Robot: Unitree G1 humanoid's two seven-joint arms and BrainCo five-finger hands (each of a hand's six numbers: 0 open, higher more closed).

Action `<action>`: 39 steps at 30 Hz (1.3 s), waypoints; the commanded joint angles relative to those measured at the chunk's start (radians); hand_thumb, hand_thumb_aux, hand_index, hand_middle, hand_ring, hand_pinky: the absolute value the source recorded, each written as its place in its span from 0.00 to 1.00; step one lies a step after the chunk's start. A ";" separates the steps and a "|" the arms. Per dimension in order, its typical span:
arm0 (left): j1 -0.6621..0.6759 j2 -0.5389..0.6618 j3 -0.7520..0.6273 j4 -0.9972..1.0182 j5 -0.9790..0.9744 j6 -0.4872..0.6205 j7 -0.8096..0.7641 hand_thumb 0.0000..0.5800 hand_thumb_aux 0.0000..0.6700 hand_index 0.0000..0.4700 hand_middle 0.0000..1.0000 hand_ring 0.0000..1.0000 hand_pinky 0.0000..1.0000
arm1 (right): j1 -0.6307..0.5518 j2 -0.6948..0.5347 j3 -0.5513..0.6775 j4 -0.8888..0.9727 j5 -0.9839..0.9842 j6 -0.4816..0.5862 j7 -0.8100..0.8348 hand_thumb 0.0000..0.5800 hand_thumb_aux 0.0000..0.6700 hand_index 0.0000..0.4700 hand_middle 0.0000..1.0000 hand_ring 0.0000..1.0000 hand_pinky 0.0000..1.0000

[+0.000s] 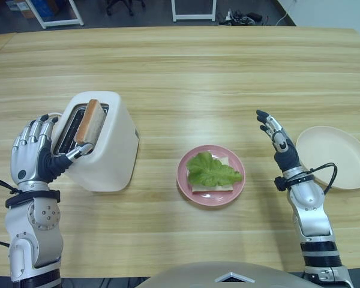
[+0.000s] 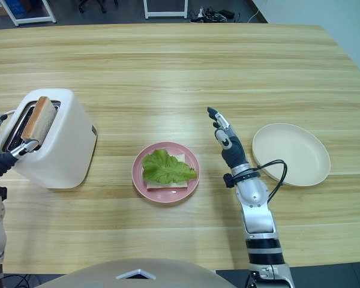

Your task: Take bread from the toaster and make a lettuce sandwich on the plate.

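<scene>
A white toaster (image 1: pixel 105 144) stands on the left of the table, and a browned bread slice (image 1: pixel 90 121) sticks up out of its slot. My left hand (image 1: pixel 33 150) is at the toaster's left side, fingers spread upward, with the thumb (image 1: pixel 78 153) lying at the slot by the lower end of the slice; it holds nothing. The pink plate (image 1: pixel 186 183) in the middle carries a bread slice (image 1: pixel 213 187) with a green lettuce leaf (image 1: pixel 211 170) on top. My right hand (image 1: pixel 279 141) is raised, open and empty, to the right of the pink plate.
An empty cream plate (image 1: pixel 336 157) lies at the right, just beyond my right hand. The wooden table (image 1: pixel 186 78) stretches far back. Furniture legs and cables stand on the floor behind its far edge.
</scene>
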 commanded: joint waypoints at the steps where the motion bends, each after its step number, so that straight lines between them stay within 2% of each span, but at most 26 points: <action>1: -0.037 -0.009 -0.057 0.005 -0.057 -0.014 -0.016 0.00 0.00 0.00 0.00 0.00 0.00 | -0.007 0.010 0.012 0.029 -0.027 0.000 -0.007 0.00 0.00 0.00 0.00 0.00 0.00; 8: -0.074 0.006 -0.087 0.042 -0.070 0.008 -0.001 0.00 0.00 0.00 0.00 0.00 0.00 | 0.005 0.010 0.015 0.029 -0.072 -0.016 -0.030 0.00 0.00 0.00 0.00 0.00 0.00; 9: -0.074 0.005 -0.086 0.044 -0.068 0.018 0.001 0.30 0.16 0.16 0.00 0.00 0.00 | 0.009 0.008 0.012 0.029 -0.074 -0.016 -0.032 0.00 0.00 0.00 0.00 0.00 0.00; 10: -0.075 0.000 -0.081 0.042 -0.083 0.026 -0.002 0.82 0.58 0.58 0.00 0.00 0.00 | 0.014 0.008 0.009 0.027 -0.075 -0.017 -0.035 0.00 0.00 0.00 0.00 0.00 0.00; 11: -0.075 -0.006 -0.077 0.033 -0.099 0.034 -0.009 1.00 1.00 1.00 0.00 0.00 0.00 | 0.018 0.007 0.007 0.024 -0.087 -0.018 -0.045 0.00 0.00 0.00 0.00 0.00 0.00; 17: -0.076 -0.012 -0.078 -0.014 -0.147 0.057 -0.019 1.00 1.00 1.00 0.00 0.00 0.00 | 0.022 0.012 0.014 0.024 -0.119 -0.028 -0.071 0.00 0.00 0.00 0.00 0.00 0.00; 23: -0.094 -0.040 -0.058 -0.081 -0.251 0.020 -0.006 1.00 1.00 1.00 0.00 0.00 0.00 | 0.017 0.014 0.013 0.038 -0.123 -0.034 -0.078 0.00 0.00 0.00 0.00 0.00 0.00; 24: -0.108 -0.052 -0.048 -0.088 -0.266 0.015 0.016 1.00 1.00 1.00 0.36 0.36 0.36 | 0.018 0.015 0.012 0.040 -0.123 -0.035 -0.079 0.00 0.00 0.00 0.00 0.00 0.00; 25: -0.128 -0.063 -0.028 -0.094 -0.274 0.006 0.052 1.00 1.00 1.00 1.00 1.00 1.00 | 0.018 0.015 0.012 0.042 -0.123 -0.036 -0.081 0.00 0.00 0.00 0.00 0.00 0.00; 33: -0.306 -0.132 0.166 -0.237 -0.351 -0.181 0.379 1.00 1.00 1.00 1.00 1.00 1.00 | 0.006 0.026 0.021 0.063 -0.122 -0.040 -0.086 0.00 0.00 0.00 0.00 0.00 0.00; 36: -0.341 -0.165 0.138 -0.322 -0.522 -0.250 0.349 1.00 1.00 1.00 1.00 1.00 1.00 | -0.005 0.031 0.018 0.077 -0.115 -0.043 -0.089 0.00 0.00 0.00 0.00 0.00 0.00; 39: -0.359 -0.221 0.038 -0.359 -0.669 -0.225 0.286 1.00 1.00 1.00 1.00 1.00 1.00 | -0.025 0.032 -0.005 0.092 -0.100 -0.046 -0.098 0.00 0.00 0.00 0.00 0.00 0.00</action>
